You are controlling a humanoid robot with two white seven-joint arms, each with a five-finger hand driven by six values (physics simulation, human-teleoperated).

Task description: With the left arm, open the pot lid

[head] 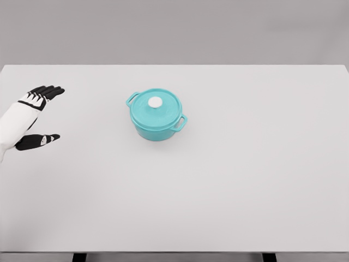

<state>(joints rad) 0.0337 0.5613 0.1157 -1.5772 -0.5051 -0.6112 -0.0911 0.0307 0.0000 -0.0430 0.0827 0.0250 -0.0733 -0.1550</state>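
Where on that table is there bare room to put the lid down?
Bare table lies right of the pot to the far edge, and across the near side. The strip between the left hand and the pot is free too. Nowhere crowded.

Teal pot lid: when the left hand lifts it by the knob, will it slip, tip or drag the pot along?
The white knob is small and smooth, so a fingertip pinch may slip. It sits mid-lid, so the lid should probably lift level. The pot looks squat and wide, unlikely to tip. The left hand is open, well clear.
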